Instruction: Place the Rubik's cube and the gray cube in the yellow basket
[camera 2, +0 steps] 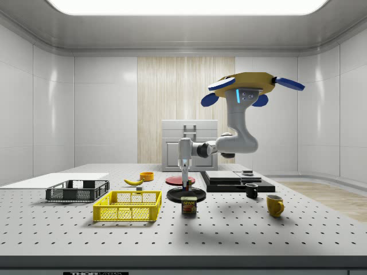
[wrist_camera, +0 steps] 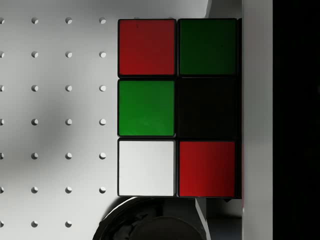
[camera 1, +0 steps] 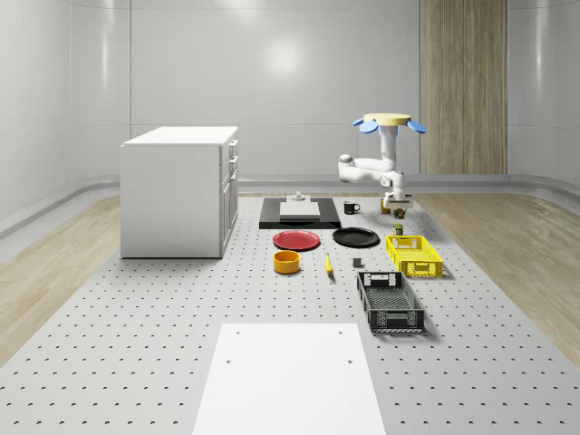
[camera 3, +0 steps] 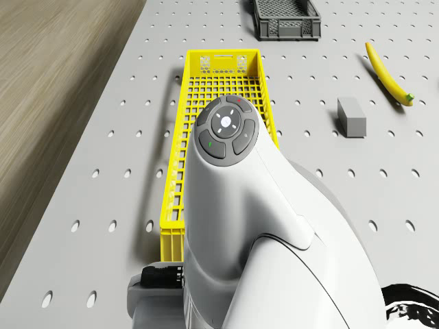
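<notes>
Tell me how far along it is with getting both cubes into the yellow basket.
Nothing is in the yellow basket yet; its mesh floor looks bare. In hand: the drone hovers above the table beside the basket, and the gripper holds the Rubik's cube off the table, not yet over the basket. Left: dropping it in, then fetching the gray cube, which lies on the table near the banana.

The drone (camera 2: 250,86) hovers above the table (camera 1: 136,344) beyond the yellow basket's (camera 1: 414,256) far end, with the gripper (camera 2: 187,184) hanging low, the Rubik's cube (wrist_camera: 175,107) against it. The basket is open on top, and nothing stands inside it. Just beside its far end stand a can (camera 2: 189,205) and the black plate (camera 1: 355,237). The gray cube (camera 3: 351,116) lies apart from the basket with bare table between. The black basket (camera 1: 391,302) sits beyond its near end.
</notes>
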Motion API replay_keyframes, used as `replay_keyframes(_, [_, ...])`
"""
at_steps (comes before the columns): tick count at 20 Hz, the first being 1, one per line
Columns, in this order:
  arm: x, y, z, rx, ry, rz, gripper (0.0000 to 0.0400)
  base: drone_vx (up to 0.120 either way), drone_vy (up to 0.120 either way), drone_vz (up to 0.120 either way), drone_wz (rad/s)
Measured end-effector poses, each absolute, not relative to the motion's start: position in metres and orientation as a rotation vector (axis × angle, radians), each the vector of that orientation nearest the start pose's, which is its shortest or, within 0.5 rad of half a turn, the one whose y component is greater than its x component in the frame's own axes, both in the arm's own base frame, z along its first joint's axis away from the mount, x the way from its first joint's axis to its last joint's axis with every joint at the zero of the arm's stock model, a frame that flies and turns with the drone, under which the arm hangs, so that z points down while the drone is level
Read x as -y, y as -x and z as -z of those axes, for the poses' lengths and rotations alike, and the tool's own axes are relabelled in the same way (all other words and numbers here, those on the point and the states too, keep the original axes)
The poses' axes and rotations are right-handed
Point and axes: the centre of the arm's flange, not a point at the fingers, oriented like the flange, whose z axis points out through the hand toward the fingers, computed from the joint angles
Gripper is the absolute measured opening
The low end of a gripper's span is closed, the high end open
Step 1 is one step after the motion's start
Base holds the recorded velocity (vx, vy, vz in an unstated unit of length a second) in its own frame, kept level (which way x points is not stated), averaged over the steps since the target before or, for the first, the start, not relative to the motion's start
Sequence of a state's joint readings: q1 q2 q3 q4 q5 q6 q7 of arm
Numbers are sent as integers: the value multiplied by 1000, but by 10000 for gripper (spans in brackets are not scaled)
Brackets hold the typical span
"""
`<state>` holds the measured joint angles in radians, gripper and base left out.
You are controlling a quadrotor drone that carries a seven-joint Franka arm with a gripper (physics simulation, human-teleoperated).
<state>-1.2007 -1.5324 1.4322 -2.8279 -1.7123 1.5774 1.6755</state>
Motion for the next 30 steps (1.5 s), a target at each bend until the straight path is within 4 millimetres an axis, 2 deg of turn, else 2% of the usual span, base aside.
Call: replay_keyframes(30, [-8,-322,-478,2,-1,-786,325,120,0,-4,0])
